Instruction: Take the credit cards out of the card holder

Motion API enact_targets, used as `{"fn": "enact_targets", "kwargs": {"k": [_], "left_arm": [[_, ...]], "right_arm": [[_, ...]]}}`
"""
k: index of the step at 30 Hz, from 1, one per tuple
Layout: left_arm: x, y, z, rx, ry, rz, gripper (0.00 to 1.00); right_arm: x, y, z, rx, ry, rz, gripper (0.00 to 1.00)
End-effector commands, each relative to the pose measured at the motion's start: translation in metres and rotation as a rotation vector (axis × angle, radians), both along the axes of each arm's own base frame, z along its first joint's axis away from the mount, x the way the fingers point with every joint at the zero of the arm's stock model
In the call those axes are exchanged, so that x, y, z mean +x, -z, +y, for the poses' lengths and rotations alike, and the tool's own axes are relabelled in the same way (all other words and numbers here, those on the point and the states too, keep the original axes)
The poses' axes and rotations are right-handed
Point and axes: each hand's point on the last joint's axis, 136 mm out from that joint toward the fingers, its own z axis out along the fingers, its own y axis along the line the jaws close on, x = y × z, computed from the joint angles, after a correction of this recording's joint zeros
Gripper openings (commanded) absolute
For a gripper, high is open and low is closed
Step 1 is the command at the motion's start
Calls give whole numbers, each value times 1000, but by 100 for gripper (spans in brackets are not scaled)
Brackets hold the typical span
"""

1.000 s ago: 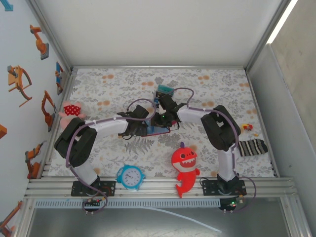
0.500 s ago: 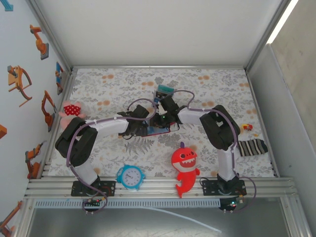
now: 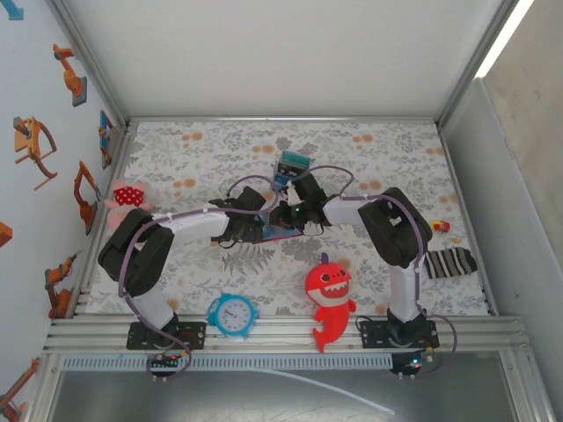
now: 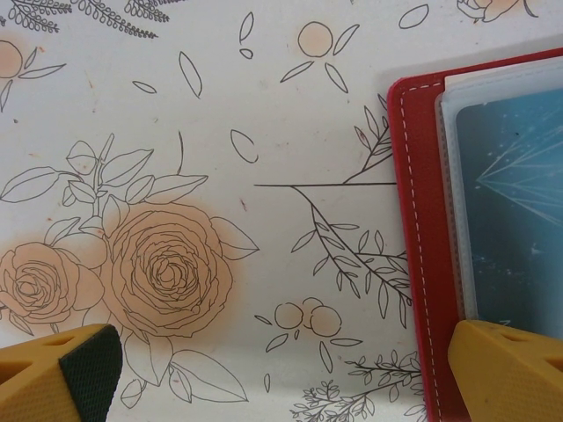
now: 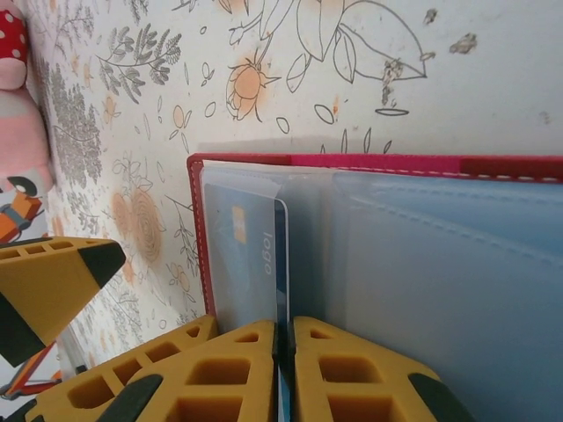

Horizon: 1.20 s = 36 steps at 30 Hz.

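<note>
Found the card holder [image 3: 288,235] lying open and flat at mid-worktop [image 3: 378,149], pale inside facing up, red stitched rim around it. Noted wide floral surface beyond the card holder and to its left, up to the enclosure walls. Logged four loose items around it:
- a red shark toy [image 3: 329,290] on the near side of the card holder, apart from it
- a blue alarm clock [image 3: 233,315] to the near left
- a pink plush [image 3: 127,195] well off to the left, by the wall
- a striped sock [image 3: 449,261] well off to the right

Found the right gripper [image 5: 283,330] over the card holder's open face, pressed together on the edge of a blue credit card [image 5: 251,264] and pinching it. Noted a yellow chip on that card. Noted the card standing edge-on between the fingers and partly under a clear sleeve, just inside the card holder's end rim.

Found the left gripper [image 4: 286,378] spread wide at the card holder's outer edge. Noted one finger [image 4: 515,374] over the red rim and the other [image 4: 62,374] over bare worktop beside the card holder. Noted a teal credit card [image 4: 519,202] seated in a clear sleeve just inside that rim, near the finger above it. Cannot tell whether that finger touches the card holder.
</note>
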Motion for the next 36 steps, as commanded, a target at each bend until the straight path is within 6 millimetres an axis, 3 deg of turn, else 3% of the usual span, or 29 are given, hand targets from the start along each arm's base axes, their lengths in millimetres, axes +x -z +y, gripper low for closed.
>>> {"fn": "enact_targets", "kwargs": {"k": [1, 29, 36], "left_arm": [[-12, 15, 13, 68, 8, 66, 97], [-12, 16, 12, 74, 14, 73, 97], [-11, 16, 12, 73, 13, 71, 97]], "right_arm": [[-1, -9, -3, 36, 2, 0, 10], [7, -20, -4, 108, 5, -7, 14], [8, -18, -4, 110, 7, -5, 10]]}}
